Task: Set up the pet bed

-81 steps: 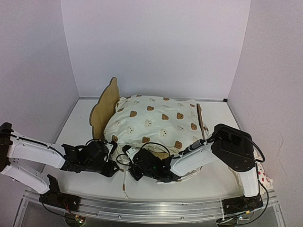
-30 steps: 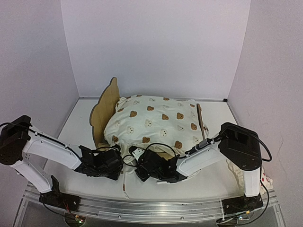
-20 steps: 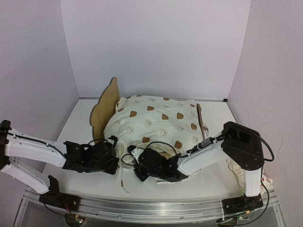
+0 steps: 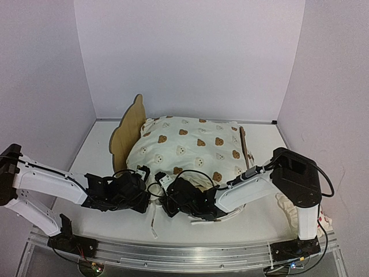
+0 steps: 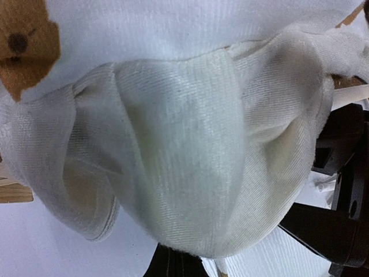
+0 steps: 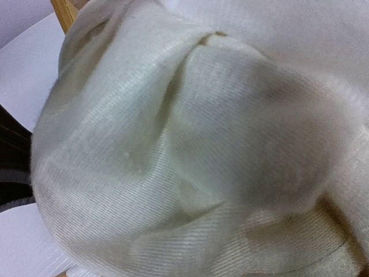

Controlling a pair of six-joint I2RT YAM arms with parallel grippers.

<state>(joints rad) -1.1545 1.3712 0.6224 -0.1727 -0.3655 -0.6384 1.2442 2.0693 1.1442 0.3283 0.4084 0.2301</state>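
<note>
While the cushion (image 4: 190,147) already sits in the bed (image 4: 128,130), mid-table (image 4: 92,156), both arms crowd its near ruffle. Left gripper (image 4: 142,192) jaws shut tight; right gripper (image 4: 166,194) jaws buried in cloth, part open. Ties (image 4: 153,222) and pillow (image 4: 320,218) look undone.

Cream cushion fabric (image 6: 190,150) fills nearly the whole view, bunched in soft, blurred folds. Plywood corner of the pet bed (image 6: 63,12) shows top left, white table (image 6: 23,69) beside it.
</note>
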